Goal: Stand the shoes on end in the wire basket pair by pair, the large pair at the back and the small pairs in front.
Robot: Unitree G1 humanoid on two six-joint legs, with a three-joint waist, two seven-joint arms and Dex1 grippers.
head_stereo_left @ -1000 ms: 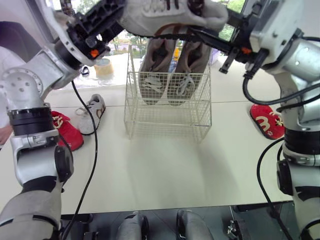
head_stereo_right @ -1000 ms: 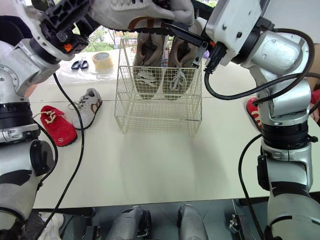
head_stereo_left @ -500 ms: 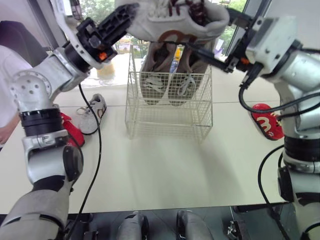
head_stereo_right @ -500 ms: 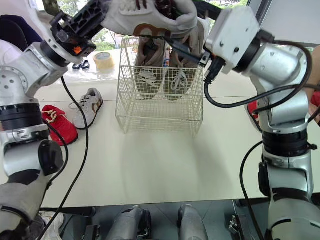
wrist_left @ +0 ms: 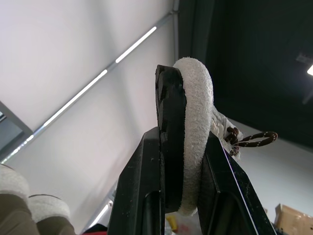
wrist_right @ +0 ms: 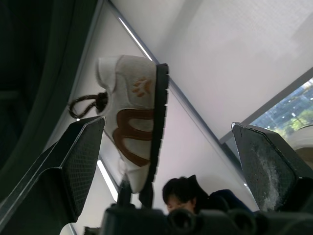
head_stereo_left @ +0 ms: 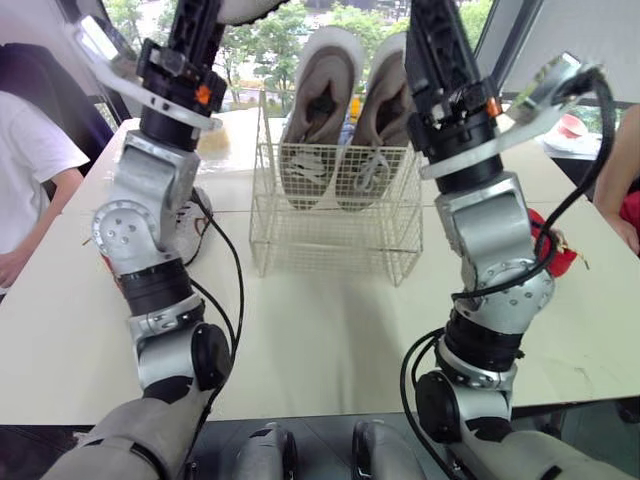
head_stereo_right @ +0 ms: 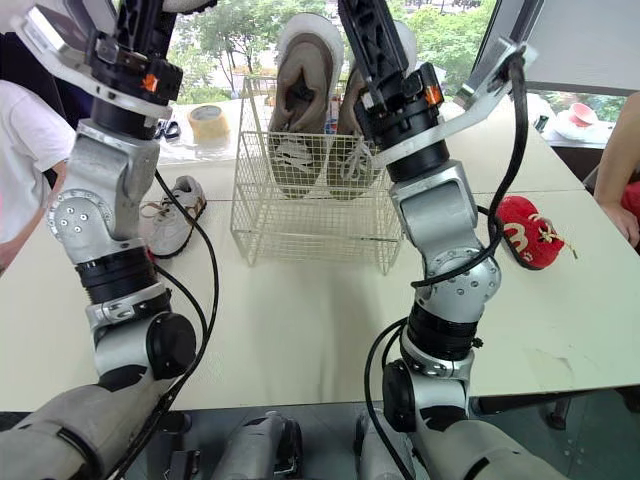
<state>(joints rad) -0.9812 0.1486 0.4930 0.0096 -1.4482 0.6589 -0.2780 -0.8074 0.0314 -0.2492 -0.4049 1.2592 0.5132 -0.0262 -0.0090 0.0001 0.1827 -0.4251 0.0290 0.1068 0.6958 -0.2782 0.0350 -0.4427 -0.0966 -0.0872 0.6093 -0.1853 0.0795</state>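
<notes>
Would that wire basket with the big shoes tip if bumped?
Probably yes: the wire basket looks thin and light, and the tall shoes stick out above its rim, so it seems top-heavy. On the smooth table it might slide first.

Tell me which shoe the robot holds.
The small white shoe with the brown side mark, pinched in the left gripper; the large beige pair stands in the wire basket, a red shoe lies on the table.

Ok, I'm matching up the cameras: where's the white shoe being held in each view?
Left eye view: white shoe at top edge, above the wire basket.
Right eye view: white shoe at top edge.
Left wrist view: white shoe mid-picture, edge-on.
Right wrist view: white shoe mid-picture, side-on.
Shared landmark: left tool clamping it.
</notes>
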